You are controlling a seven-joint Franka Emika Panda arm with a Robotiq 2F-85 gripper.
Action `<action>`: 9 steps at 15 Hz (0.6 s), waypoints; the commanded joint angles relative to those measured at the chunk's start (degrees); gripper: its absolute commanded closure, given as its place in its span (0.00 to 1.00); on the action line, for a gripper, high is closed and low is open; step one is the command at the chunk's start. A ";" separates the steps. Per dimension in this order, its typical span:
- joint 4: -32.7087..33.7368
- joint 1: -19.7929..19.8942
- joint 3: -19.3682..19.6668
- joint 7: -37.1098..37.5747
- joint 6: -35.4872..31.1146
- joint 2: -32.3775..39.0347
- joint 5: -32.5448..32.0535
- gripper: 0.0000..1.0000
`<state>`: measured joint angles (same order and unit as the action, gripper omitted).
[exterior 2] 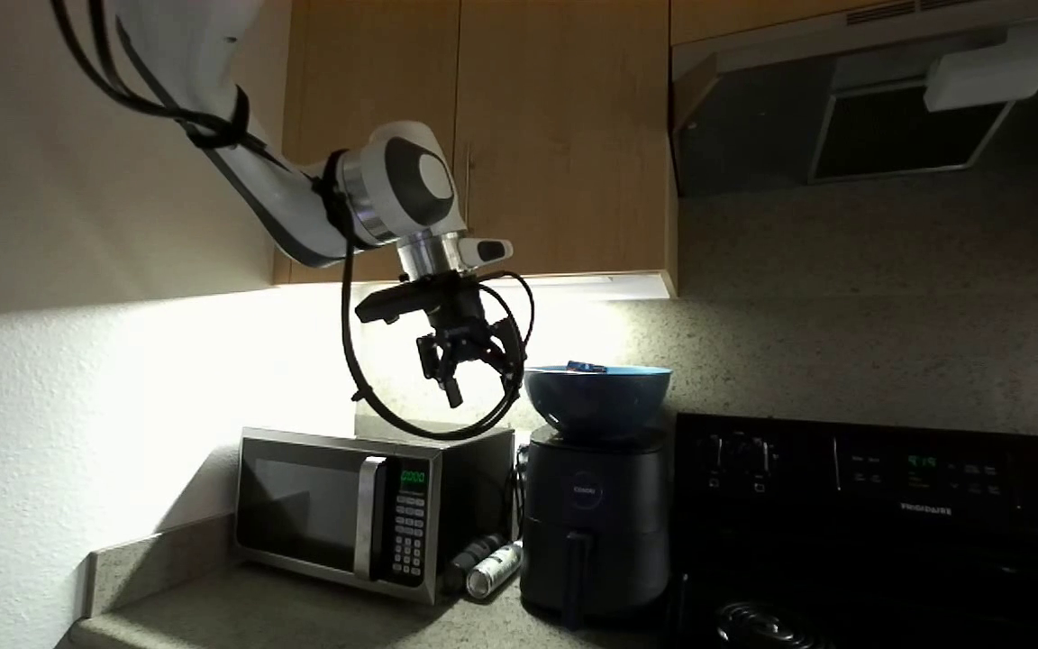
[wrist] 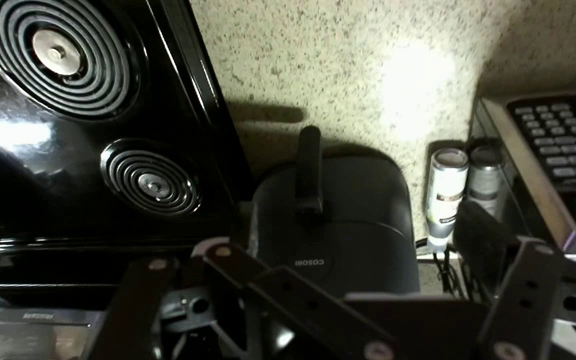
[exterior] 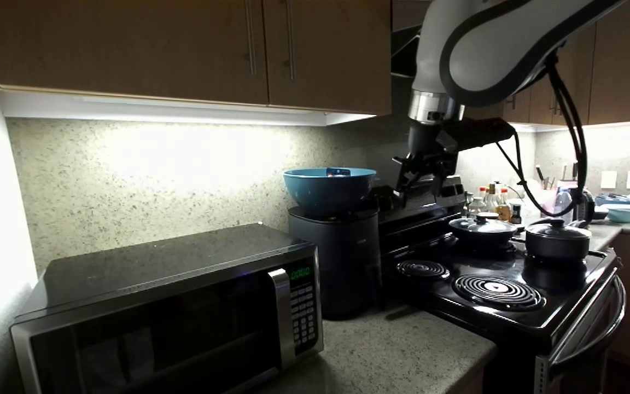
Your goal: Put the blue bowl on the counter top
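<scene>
- One blue bowl, sitting on one black air fryer, right of one microwave; a packet shows at its rim.
- One gripper — its jaws spread well apart, holding nothing — clear of the bowl.
- Two cylindrical containers between microwave and air fryer.
- Two lidded pans on the far side of the stove, two coil burners nearer.
- Speckled counter top beneath the appliances, matching backsplash behind; dim kitchen, lit from under its wooden cabinets.
</scene>
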<state>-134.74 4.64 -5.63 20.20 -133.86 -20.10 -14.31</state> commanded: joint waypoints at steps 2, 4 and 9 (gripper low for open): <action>3.31 0.75 -0.76 4.42 0.05 3.13 -2.32 0.00; 4.76 0.77 -0.79 5.51 0.06 4.74 -2.62 0.00; -1.56 0.72 0.69 9.05 -3.84 0.81 1.34 0.00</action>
<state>-130.55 5.78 -6.50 26.17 -134.02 -15.54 -16.49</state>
